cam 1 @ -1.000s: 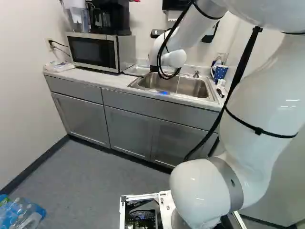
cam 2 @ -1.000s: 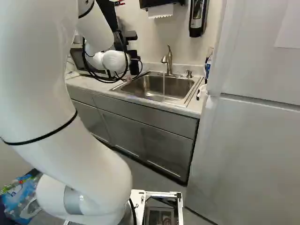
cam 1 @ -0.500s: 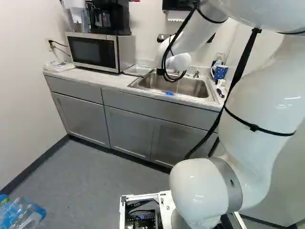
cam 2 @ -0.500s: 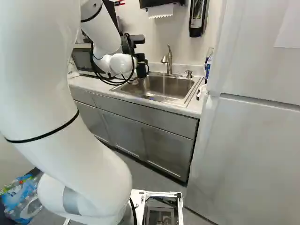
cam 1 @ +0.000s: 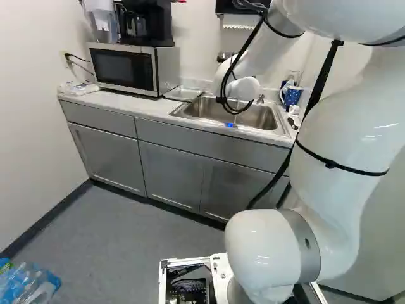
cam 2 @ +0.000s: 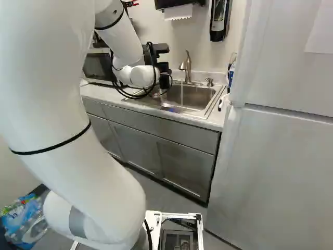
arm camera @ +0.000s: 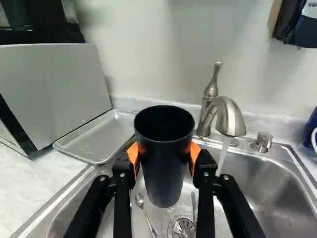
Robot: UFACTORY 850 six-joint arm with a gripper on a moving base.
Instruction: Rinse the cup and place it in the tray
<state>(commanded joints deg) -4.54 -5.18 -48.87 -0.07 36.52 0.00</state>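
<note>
Cup [arm camera: 165, 148]: upright over the sink [arm camera: 252, 173], gripped by the claw [arm camera: 164, 154], fingers parted to its width. Arm [cam 2: 140, 76] has shifted nearer the running water [arm camera: 222, 154], claw's two o'clock; rinse judged imminent.

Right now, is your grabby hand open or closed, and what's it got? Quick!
End effector: closed on the tall, round, black cup, with an orange pad against each side.
</note>
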